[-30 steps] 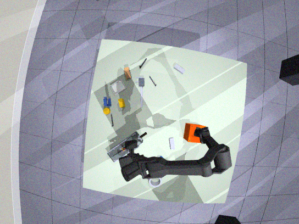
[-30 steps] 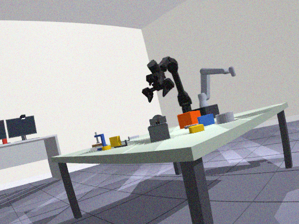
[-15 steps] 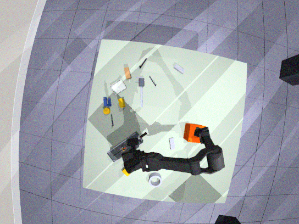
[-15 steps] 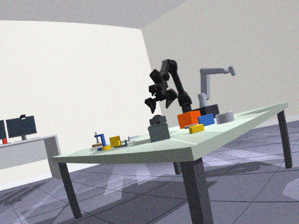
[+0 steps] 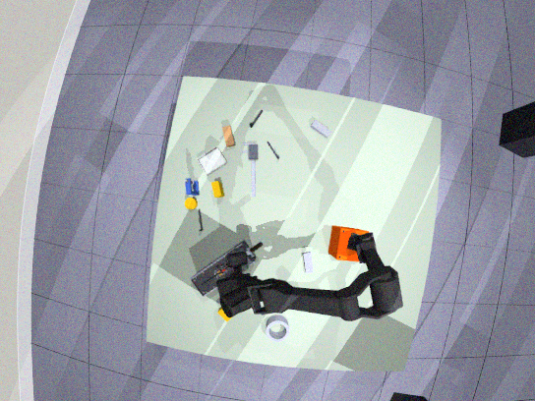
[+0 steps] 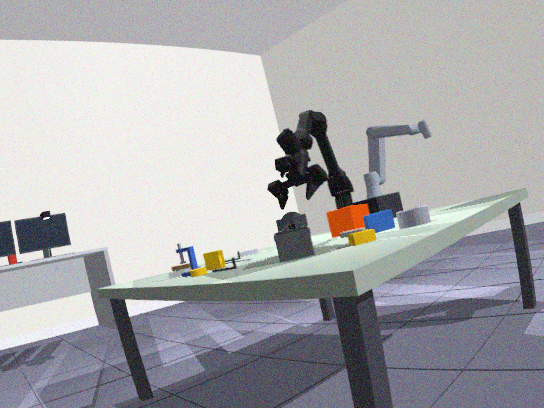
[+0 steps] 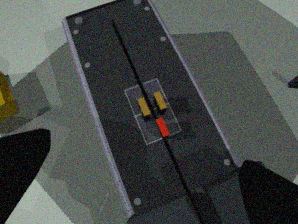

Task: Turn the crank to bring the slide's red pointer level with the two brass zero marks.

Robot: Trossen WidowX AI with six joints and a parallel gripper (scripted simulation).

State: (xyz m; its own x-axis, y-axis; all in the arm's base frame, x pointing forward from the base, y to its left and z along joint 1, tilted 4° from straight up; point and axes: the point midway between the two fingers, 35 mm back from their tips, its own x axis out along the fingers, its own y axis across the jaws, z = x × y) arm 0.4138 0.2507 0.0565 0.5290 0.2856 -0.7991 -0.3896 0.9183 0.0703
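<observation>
The machine [image 5: 206, 284] [image 6: 295, 245] [image 7: 117, 135] is a long dark box with a slotted top. Its red pointer [image 7: 162, 127] sits in the slot, just below the two brass zero marks [image 7: 144, 107] [image 7: 160, 101] in the wrist view, not level with them. The crank's black handle [image 5: 257, 247] sticks out at the machine's upper right end in the top view; I cannot make it out in the wrist view. My gripper [image 6: 296, 201] [image 7: 147, 155] is open and empty, above the machine, with its fingers wide apart and not touching it.
A yellow block [image 5: 224, 315] [image 7: 7, 97] lies beside the machine. A grey ring [image 5: 277, 328], a white block [image 5: 308, 261] and an orange box [image 5: 341, 243] stand near the arm. A black hook-shaped piece [image 5: 201, 221], a yellow disc [image 5: 191, 202] and a blue piece [image 5: 190, 187] are farther off.
</observation>
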